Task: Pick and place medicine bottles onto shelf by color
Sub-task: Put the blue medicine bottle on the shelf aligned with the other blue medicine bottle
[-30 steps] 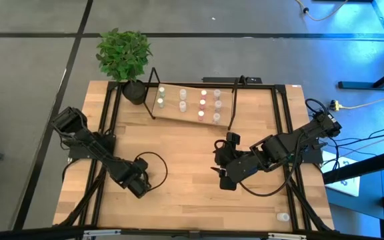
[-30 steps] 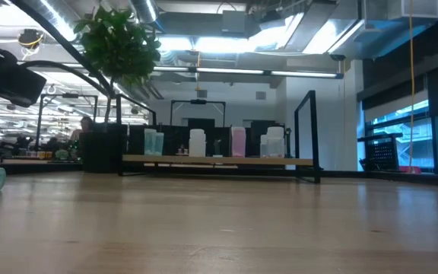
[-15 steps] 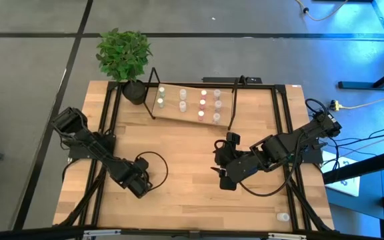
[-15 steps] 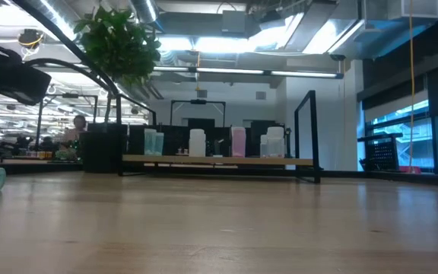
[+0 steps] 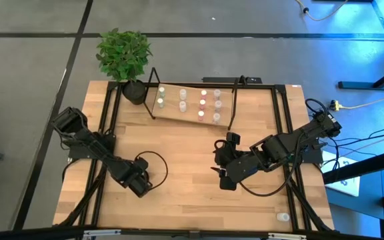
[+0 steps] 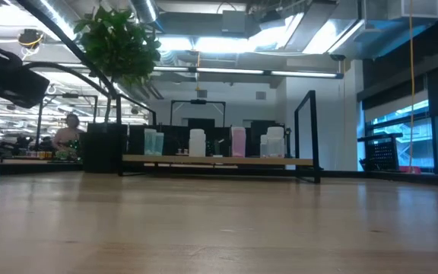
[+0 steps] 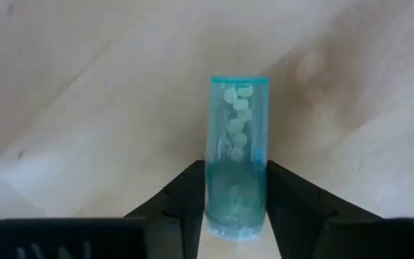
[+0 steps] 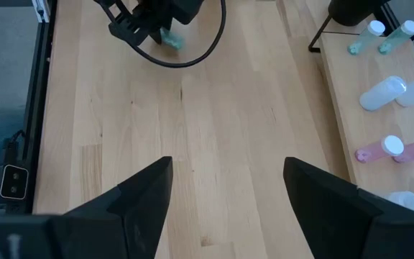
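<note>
My left gripper [image 7: 232, 208] is clenched on a small teal-tinted translucent plastic medicine bottle [image 7: 237, 151] with pale tablets inside, low over the wooden surface [image 5: 185, 167], well short of the light wooden shelf in its black wire frame [image 5: 191, 110]. The bottle looks light, rigid and smooth, so I judge it slippery; my fingers sit across its body near one end, and nearer the middle seems safer. My right gripper [image 8: 225, 201] hangs released, further along the surface from the shelf.

Shelf [image 5: 191, 112] bottles' [image 5: 203, 102] tints are teal, white and pink.
</note>
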`<action>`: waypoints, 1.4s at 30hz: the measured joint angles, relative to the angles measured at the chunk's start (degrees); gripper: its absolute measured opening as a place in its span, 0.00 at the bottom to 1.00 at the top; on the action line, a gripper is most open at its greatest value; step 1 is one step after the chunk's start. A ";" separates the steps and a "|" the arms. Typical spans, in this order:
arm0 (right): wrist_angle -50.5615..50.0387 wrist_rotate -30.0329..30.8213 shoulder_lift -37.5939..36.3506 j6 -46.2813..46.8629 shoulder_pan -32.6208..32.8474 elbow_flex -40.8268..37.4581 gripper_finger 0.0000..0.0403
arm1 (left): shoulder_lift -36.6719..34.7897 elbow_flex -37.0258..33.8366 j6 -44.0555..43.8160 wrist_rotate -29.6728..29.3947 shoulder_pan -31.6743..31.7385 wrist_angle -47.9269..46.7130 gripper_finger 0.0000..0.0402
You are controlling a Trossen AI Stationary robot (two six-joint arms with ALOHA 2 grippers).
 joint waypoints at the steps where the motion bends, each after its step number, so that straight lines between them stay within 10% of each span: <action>1: -0.02 -0.02 0.00 0.02 0.01 0.00 0.66 | 0.00 0.29 0.03 0.74 0.20 -0.42 0.31; 42: -0.02 -0.01 0.00 0.01 -0.02 0.00 0.66 | 0.18 12.22 44.49 45.03 29.27 -22.29 0.25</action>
